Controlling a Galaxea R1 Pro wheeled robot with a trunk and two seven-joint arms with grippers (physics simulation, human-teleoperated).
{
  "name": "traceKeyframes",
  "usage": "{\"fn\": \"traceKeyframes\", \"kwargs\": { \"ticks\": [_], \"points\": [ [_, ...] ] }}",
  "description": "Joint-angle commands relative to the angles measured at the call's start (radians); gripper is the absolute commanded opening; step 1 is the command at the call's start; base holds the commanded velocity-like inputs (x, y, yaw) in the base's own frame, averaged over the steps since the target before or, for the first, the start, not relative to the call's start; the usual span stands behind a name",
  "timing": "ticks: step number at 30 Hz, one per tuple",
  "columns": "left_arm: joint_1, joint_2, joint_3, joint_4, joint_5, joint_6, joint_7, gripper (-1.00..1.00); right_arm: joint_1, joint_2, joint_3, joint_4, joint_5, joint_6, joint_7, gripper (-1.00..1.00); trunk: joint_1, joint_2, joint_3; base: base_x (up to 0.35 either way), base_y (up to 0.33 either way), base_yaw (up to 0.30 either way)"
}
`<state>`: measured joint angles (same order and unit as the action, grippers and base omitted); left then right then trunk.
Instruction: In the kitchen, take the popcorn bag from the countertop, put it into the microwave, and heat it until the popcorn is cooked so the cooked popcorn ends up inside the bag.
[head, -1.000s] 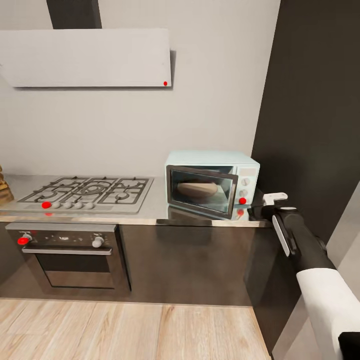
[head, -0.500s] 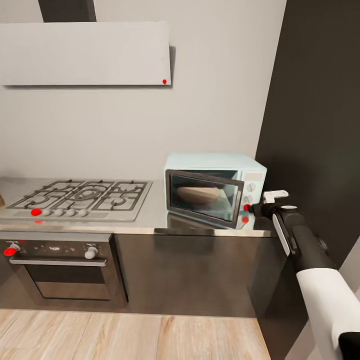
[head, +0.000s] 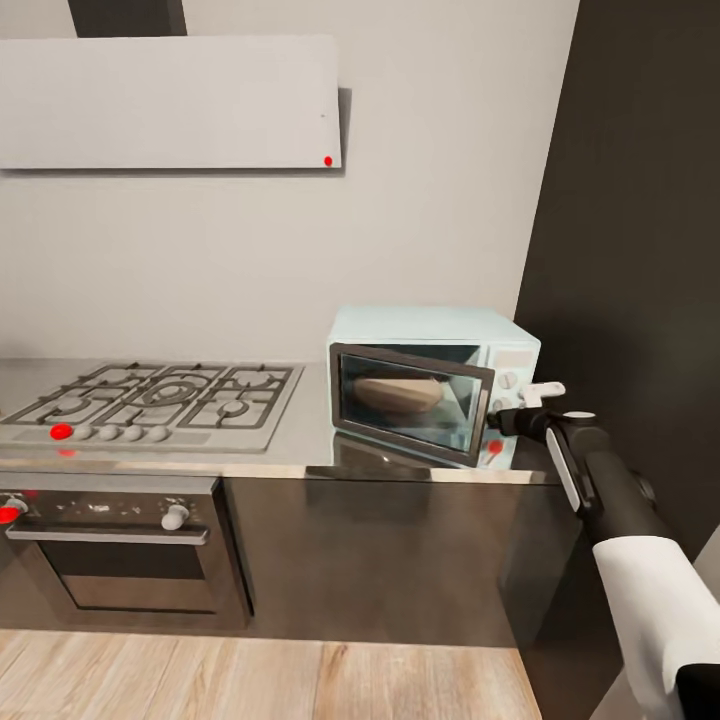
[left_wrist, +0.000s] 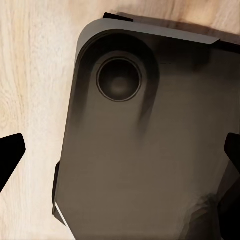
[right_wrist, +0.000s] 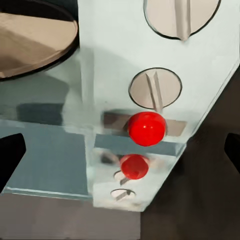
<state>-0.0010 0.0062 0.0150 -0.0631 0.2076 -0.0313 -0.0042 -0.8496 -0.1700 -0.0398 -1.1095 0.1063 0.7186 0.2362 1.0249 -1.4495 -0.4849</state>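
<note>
Home kitchen before me. Gas hob (head: 160, 395) at my 11 o'clock, built-in oven (head: 115, 535) beneath, hood (head: 170, 100) above. Steel countertop (head: 300, 455), mint microwave (head: 435, 385) at 1 o'clock, wood floor (head: 260, 680) below.

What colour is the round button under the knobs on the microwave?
Bright red. The button on the microwave shows best in the right wrist view.

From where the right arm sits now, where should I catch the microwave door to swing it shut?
Take the microwave door at its free right edge, beside the control panel, since that edge stands out from the body while the left side looks hinged. Come from the front right, where the right gripper already hovers near the red button, and push inward.
</note>
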Motion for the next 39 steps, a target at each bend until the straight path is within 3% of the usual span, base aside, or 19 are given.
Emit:
{"fn": "traceKeyframes", "kwargs": {
  "ticks": [1,7,10,13,35,39],
  "points": [
    [0.0,0.0,0.0,0.0,0.005,-0.002,0.0,1.0,0.0,0.001,0.014,0.001,-0.022,0.007,0.068,1.0,0.0,0.0,-0.001,0.0,0.0,0.0],
    [0.0,-0.001,0.0,0.0,0.006,-0.002,0.0,1.0,0.0,-0.002,0.014,0.003,-0.024,-0.021,0.148,1.0,0.0,0.0,-0.001,0.0,0.0,0.0],
    [0.0,-0.001,0.001,0.0,0.006,-0.002,0.0,1.0,0.0,-0.004,0.014,0.005,-0.024,-0.06,0.273,1.0,0.0,0.0,-0.001,0.0,0.0,0.0],
    [0.0,-0.001,0.002,0.0,0.006,-0.002,0.0,1.0,0.0,0.002,0.016,0.007,-0.026,-0.06,0.316,1.0,0.0,0.0,-0.001,0.0,0.0,0.0],
    [0.0,0.0,0.0,-0.001,0.005,-0.002,0.001,1.0,0.02,0.007,0.019,0.042,-0.028,-0.06,0.375,1.0,0.0,0.0,-0.001,0.0,0.0,0.0],
    [0.0,-0.001,-0.006,-0.001,0.004,-0.003,0.0,1.0,0.02,-0.004,0.018,0.042,-0.017,-0.057,0.539,1.0,0.0,0.0,-0.001,0.0,0.0,0.0]
  ]
}}
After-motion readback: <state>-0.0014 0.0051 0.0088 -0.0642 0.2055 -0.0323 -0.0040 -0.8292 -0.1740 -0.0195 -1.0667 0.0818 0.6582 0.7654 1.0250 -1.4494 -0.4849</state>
